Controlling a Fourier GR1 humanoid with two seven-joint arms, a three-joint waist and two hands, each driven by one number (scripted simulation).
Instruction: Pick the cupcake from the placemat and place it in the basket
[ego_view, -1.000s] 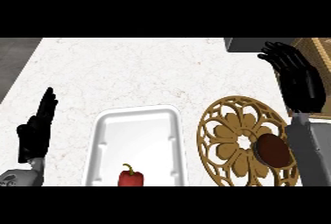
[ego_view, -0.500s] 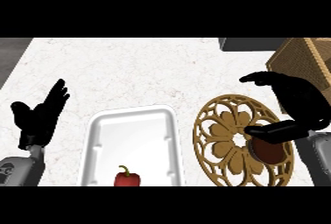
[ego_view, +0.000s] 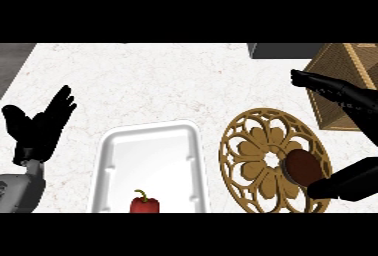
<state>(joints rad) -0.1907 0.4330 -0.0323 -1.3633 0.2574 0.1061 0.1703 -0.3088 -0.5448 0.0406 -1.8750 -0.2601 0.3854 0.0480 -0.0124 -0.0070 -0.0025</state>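
The brown round cupcake (ego_view: 301, 165) sits on the golden round openwork placemat (ego_view: 258, 150), toward its 3 o'clock edge. My right robot hand (ego_view: 336, 90) hangs above the white speckled stone bench (ego_view: 162, 85), at 1 o'clock from the cupcake, its fingers stretched out and pointing to 9 o'clock, holding nothing. The woven tan basket (ego_view: 336, 60) lies just behind this hand, at the bench's 2 o'clock corner. My left robot hand (ego_view: 40, 125) rests open at 9 o'clock, fingers up. Between it and the placemat lies a white rectangular plastic tray (ego_view: 151, 155) with a red bell pepper (ego_view: 145, 204) at its 6 o'clock end
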